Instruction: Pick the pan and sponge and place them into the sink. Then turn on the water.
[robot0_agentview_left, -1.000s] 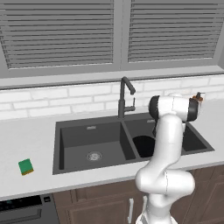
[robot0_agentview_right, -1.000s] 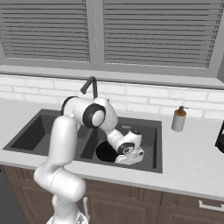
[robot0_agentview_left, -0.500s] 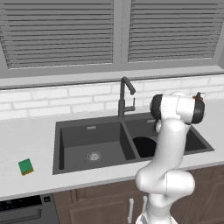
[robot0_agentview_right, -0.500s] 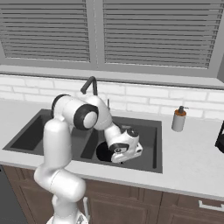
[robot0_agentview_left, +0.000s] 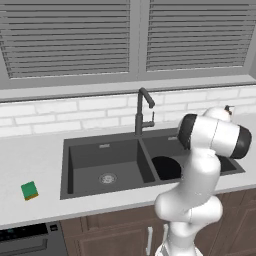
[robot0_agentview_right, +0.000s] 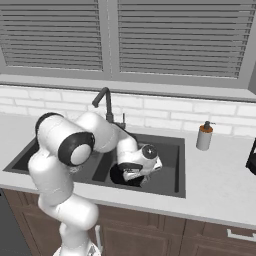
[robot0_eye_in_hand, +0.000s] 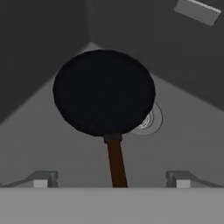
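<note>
The pan (robot0_eye_in_hand: 104, 92) lies flat on the floor of the sink's (robot0_agentview_left: 100, 145) right basin, partly covering the round drain (robot0_eye_in_hand: 151, 120) there, with its brown handle (robot0_eye_in_hand: 116, 162) pointing back toward the end effector (robot0_eye_in_hand: 111, 179). From the left base view the pan (robot0_agentview_left: 166, 167) shows as a dark disc in the near left part of that basin, just right of the divider between the two basins.

The end effector is released: its two fingertips (robot0_eye_in_hand: 41, 178) stand wide apart on either side of the handle, touching nothing, with the handle running between them. In the right base view the hand (robot0_agentview_right: 142, 165) hangs low over the right basin, directly above the pan (robot0_agentview_right: 120, 176).

The sponge (robot0_agentview_left: 29, 190) sits on the bench (robot0_agentview_left: 30, 155), well to the left of the sink. The faucet (robot0_agentview_left: 141, 112) stands behind the sink at the divider. A soap bottle (robot0_agentview_right: 204, 136) stands on the bench right of the sink.
</note>
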